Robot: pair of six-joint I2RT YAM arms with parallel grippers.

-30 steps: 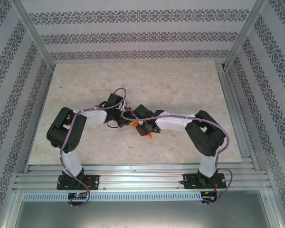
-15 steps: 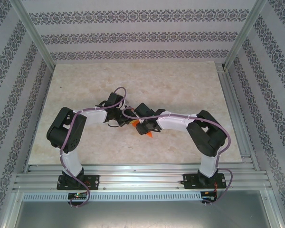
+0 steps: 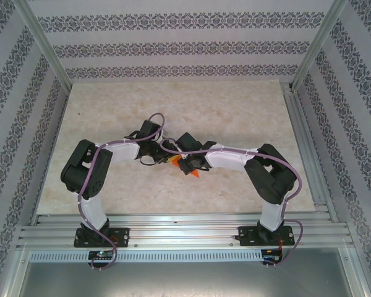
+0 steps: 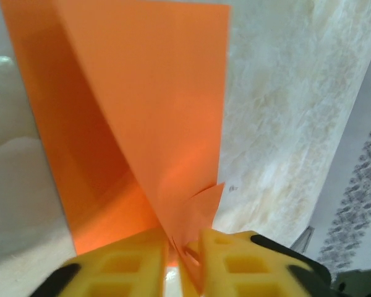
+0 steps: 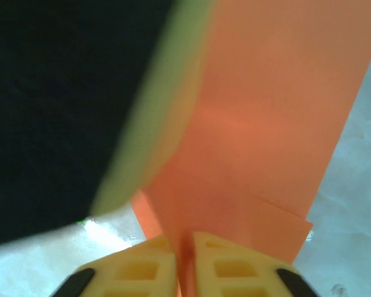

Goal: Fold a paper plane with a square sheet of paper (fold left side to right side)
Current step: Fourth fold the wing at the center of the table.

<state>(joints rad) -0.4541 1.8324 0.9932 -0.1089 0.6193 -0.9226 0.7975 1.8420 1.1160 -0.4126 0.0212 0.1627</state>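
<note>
The orange square sheet of paper [image 3: 196,174] is creased and held up between both grippers at the middle of the table. In the left wrist view it rises as a folded wedge [image 4: 154,111] from between my left gripper's [image 4: 184,238] yellow fingers. They stand slightly apart, with the paper lying against the right one and a gap beside it. In the right wrist view my right gripper [image 5: 184,238] is shut on the lower edge of the paper [image 5: 266,124]. From above, the left gripper [image 3: 162,158] and right gripper [image 3: 184,164] nearly touch.
The marble-patterned table top [image 3: 235,111] stretches out around the arms. Aluminium rails [image 3: 303,142] run along the right side and the near edge. The left gripper's blurred dark body [image 5: 62,93] looms close in the right wrist view.
The right gripper has closed on the paper. The left gripper's jaws have parted a little. Both arms stay in nearly the same place.
</note>
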